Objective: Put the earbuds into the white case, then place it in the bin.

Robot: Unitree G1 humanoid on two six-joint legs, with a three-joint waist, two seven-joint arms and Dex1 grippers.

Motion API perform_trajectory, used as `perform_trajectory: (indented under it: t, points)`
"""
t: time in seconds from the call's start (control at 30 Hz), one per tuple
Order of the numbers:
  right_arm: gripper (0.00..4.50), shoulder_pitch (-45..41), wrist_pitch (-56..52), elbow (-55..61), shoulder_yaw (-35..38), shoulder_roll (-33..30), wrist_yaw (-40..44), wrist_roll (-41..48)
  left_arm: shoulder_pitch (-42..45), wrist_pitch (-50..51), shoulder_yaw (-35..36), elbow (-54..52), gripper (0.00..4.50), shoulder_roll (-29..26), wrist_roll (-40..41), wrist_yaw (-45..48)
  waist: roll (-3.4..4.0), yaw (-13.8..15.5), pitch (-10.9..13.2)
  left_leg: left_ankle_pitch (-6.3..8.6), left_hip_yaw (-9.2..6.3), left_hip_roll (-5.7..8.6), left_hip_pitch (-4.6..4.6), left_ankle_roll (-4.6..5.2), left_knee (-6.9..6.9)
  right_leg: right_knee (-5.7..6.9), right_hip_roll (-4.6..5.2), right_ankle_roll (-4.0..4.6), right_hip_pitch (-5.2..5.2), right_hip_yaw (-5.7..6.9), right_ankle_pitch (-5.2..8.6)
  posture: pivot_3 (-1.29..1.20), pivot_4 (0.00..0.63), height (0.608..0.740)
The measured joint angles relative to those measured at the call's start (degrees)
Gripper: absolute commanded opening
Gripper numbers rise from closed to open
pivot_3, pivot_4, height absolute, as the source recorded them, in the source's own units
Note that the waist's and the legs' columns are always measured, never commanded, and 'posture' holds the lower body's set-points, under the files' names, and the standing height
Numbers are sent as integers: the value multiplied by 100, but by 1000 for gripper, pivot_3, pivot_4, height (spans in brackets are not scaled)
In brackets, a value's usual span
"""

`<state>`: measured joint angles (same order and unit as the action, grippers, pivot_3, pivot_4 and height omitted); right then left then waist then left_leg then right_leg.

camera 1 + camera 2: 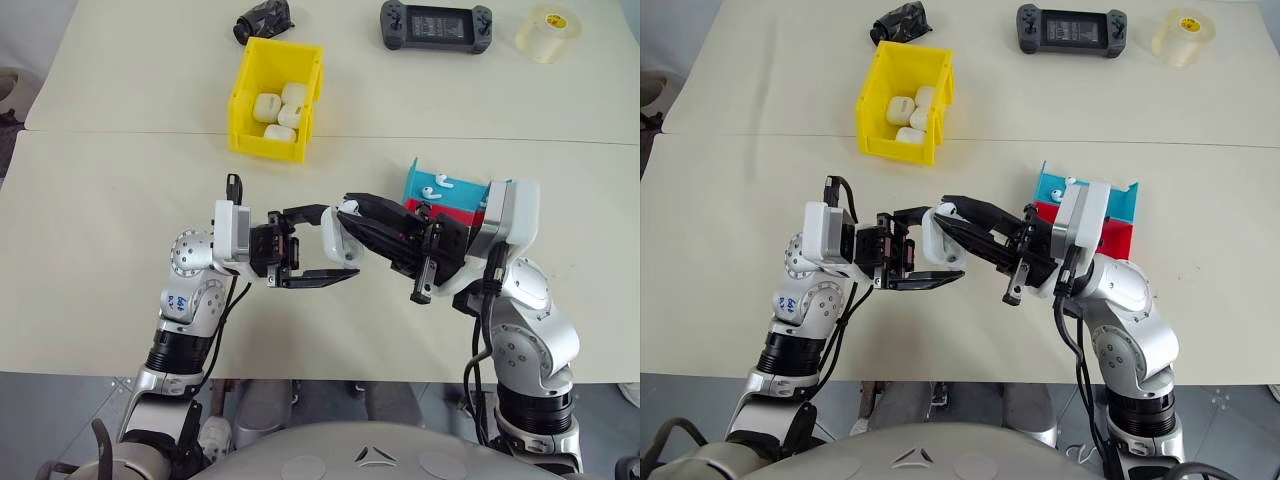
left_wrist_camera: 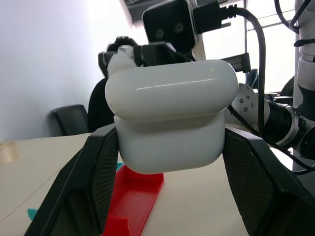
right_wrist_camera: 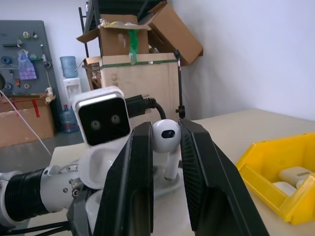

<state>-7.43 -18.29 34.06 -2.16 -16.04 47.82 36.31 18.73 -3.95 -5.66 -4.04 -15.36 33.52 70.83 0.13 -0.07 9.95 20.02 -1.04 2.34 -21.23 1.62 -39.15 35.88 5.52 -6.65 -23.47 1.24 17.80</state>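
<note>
A glossy white earbud (image 3: 166, 135), bulb up and short stem down, sits pinched between the two black fingers of the right gripper (image 3: 165, 162), which are closed narrowly on it. Just beyond it the right wrist view shows the white case (image 3: 101, 169) with its hinged lid swung open. The left wrist view gives the other side of that case (image 2: 170, 115): smooth, rounded and shiny, with the lid raised off the body, wedged between the left gripper's (image 2: 170, 196) matte black fingers, which are clamped on its lower half. In the head views the two grippers meet above the cream table (image 1: 120, 200), the right gripper (image 1: 345, 212) tipped over the case (image 1: 333, 238) held by the left gripper (image 1: 330, 245).

Beside the right arm lies a shallow blue tray (image 1: 425, 185) holding more earbuds (image 1: 440, 183), with a shallow red tray (image 1: 450, 213) against it. Farther back stands the yellow bin (image 1: 245, 85), hard plastic with tall walls, containing several identical white cases (image 1: 280, 112). Behind it rests a crumpled black object (image 1: 264, 20); along the same far edge are a dark handheld game console (image 1: 436, 25) and a translucent tape roll (image 1: 547, 31). The right wrist view adds cardboard boxes (image 3: 142, 29) stacked behind the table.
</note>
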Motion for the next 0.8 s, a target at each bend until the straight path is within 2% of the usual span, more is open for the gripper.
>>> perform_trajectory:
  t: [0.4,0.8]
  points:
    - [419,10,607,-343,-187,-40,60,-99,8,230,5,-2,2856,-13,-1,-67,0,2,0,0,0,0,0,0,0,-1,0,0,0,0,0,0,150,740]
    - [419,7,1133,-576,-194,-426,402,-148,8,351,7,-2,2856,25,-13,-193,0,2,0,0,0,-1,0,0,0,-1,0,0,0,0,0,0,150,740]
